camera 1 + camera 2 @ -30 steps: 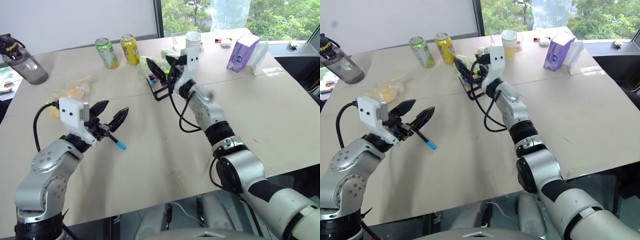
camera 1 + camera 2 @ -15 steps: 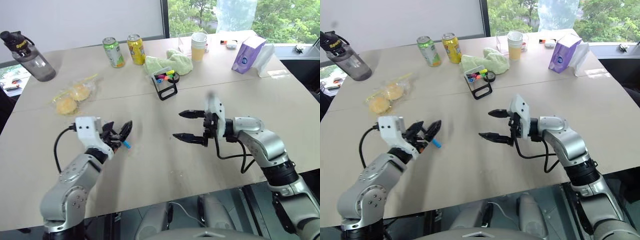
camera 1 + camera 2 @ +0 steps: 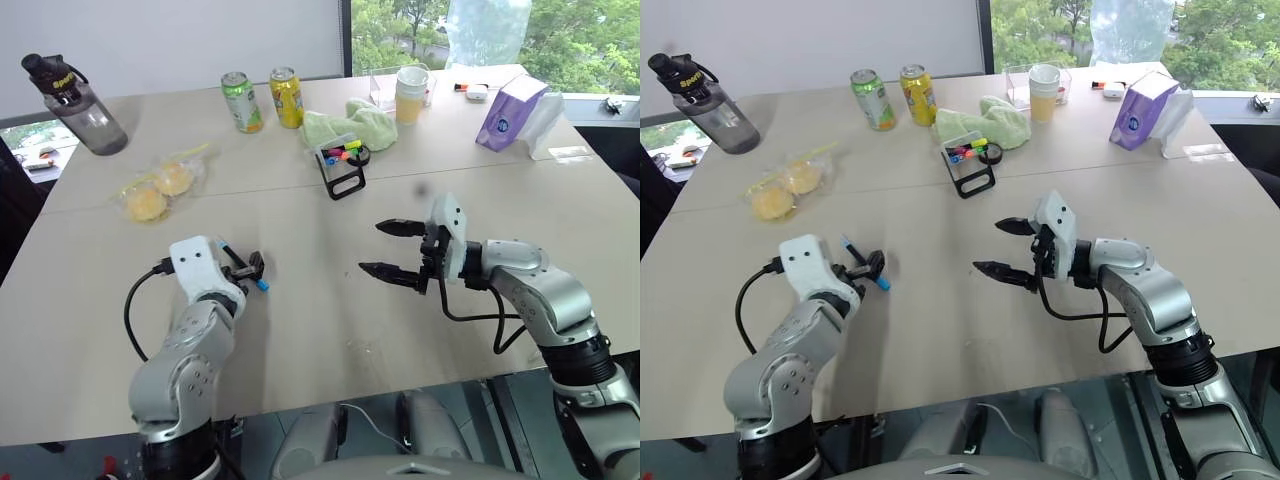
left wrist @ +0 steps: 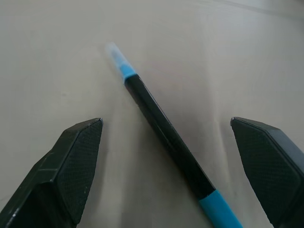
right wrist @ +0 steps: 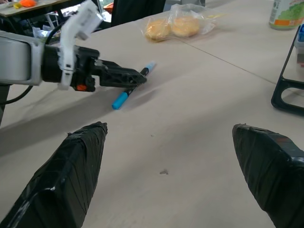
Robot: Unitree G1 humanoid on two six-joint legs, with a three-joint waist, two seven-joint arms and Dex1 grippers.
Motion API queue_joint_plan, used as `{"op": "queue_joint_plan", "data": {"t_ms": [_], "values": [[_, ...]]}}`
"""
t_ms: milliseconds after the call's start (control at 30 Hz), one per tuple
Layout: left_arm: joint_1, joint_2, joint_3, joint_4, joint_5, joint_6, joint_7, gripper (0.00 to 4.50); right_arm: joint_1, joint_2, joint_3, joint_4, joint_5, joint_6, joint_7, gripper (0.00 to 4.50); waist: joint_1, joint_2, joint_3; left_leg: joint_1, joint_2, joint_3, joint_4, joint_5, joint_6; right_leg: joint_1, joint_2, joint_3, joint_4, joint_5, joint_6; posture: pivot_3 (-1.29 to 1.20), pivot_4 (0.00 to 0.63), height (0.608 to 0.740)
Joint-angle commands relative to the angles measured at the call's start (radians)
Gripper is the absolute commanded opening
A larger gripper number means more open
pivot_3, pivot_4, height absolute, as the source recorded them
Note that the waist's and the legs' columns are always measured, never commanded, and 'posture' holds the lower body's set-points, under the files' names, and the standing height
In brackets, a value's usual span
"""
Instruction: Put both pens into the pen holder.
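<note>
Left gripper (image 4: 166, 166) is down low over the table (image 3: 300, 330), fingers (image 4: 71, 161) spread wide, and the pen (image 4: 161, 128) lies flat on the table right in the gap between them, touching neither finger. It's the black one with light-blue ends, lying slantwise across the gap, one blue end near the base of the fingers, the other blue tip out past the fingertips. From the right wrist you can see that gripper's black fingers stretched over the pen, one blue end poking out on each side.

Right gripper (image 3: 392, 249) hangs above the bare table, well to the right of the left one, pointing across towards it, jaws spread wide and holding nothing.

The holder (image 3: 340, 167) stands well beyond both grippers, further up the table, nearer the right one than the left, with bright markers inside it. Whether the second pen is among them, I cannot tell. Behind the holder sits a green cloth (image 3: 348, 120), and to the left of that two cans (image 3: 264, 98)
</note>
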State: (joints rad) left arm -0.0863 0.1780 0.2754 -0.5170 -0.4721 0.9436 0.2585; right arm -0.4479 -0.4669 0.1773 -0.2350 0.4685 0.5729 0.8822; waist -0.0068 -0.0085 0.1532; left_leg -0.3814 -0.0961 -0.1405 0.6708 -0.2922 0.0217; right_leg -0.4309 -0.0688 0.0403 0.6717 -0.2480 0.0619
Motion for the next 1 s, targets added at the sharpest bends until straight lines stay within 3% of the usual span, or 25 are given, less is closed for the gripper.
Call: {"op": "queue_joint_plan", "data": {"t_ms": [33, 300, 400, 500, 600, 700, 800, 1000], "values": [[-0.038, 0.006, 0.011, 0.006, 0.022, 0.033, 0.004, 4.44, -0.001, -0.007, -0.025, -0.049, 0.002, 0.001, -0.02, 4.5, -0.003, 0.0, 0.0, 0.0, 0.0, 0.0, 0.0, 0.0, 0.0, 0.0, 0.0, 0.0, 0.0, 0.0, 0.0, 0.0, 0.15, 0.74], [-0.082, -0.01, -0.003, 0.037, 0.101, 0.216, 0.051, 4.44, 0.025, -0.01, -0.027, -0.072, 0.017, 0.02, -0.041, 4.5, -0.005, 0.0, -0.002, 0.001, 0.0, 0.0, 0.0, 0.0, 0.0, 0.0, 0.0, 0.001, 0.0, 0.0, 0.0, 0.0, 0.15, 0.74], [-0.101, -0.029, 0.011, 0.034, 0.138, 0.291, 0.075, 3.74, 0.027, -0.011, -0.027, -0.07, 0.015, 0.02, -0.043, 4.5, -0.007, -0.001, -0.002, 0.002, 0.0, 0.001, 0.0, 0.0, 0.0, 0.001, 0.0, 0.001, 0.001, 0.0, 0.0, 0.0, 0.15, 0.74], [-0.102, -0.038, 0.016, 0.041, 0.187, 0.354, 0.093, 2.27, 0.021, -0.004, -0.023, -0.06, 0.013, 0.019, -0.047, 4.5, -0.007, -0.001, -0.004, 0.002, 0.0, 0.001, 0.0, 0.0, 0.0, 0.001, 0.0, 0.002, 0.001, 0.0, 0.0, 0.0, 0.15, 0.74], [-0.092, -0.041, 0.017, 0.043, 0.227, 0.39, 0.105, 1.39, 0.017, 0.002, -0.013, -0.055, 0.008, 0.019, -0.045, 4.5, -0.013, 0.0, -0.007, 0.003, 0.0, 0.002, 0.0, 0.0, 0.0, 0.001, 0.0, 0.002, 0.001, 0.0, 0.0, 0.0, 0.15, 0.74], [-0.092, -0.052, 0.023, 0.037, 0.247, 0.395, 0.096, 0.12, 0.015, 0.008, -0.009, -0.055, 0.013, 0.027, -0.04, 4.5, -0.021, 0.001, -0.01, 0.004, 0.001, 0.005, -0.002, 0.0, 0.0, 0.001, 0.001, 0.005, 0.001, 0.0, 0.0, 0.0, 0.15, 0.74], [-0.094, -0.049, 0.017, 0.035, 0.257, 0.358, 0.07, 0.05, 0.015, 0.014, -0.011, -0.055, 0.021, 0.035, -0.039, 4.5, -0.028, 0.002, -0.012, 0.005, 0.002, 0.005, -0.002, 0.0, 0.0, 0.001, 0.002, 0.006, 0.002, 0.0, 0.0, 0.0, 0.15, 0.74], [-0.069, 0.028, -0.051, 0.0, 0.217, 0.035, -0.151, 0.05, -0.022, 0.071, -0.059, -0.046, 0.085, 0.114, -0.095, 4.5, -0.027, 0.002, -0.012, 0.005, 0.003, 0.005, -0.001, 0.0, 0.0, 0.001, 0.003, 0.006, 0.003, 0.0, 0.0, 0.0, 0.15, 0.74]]}}
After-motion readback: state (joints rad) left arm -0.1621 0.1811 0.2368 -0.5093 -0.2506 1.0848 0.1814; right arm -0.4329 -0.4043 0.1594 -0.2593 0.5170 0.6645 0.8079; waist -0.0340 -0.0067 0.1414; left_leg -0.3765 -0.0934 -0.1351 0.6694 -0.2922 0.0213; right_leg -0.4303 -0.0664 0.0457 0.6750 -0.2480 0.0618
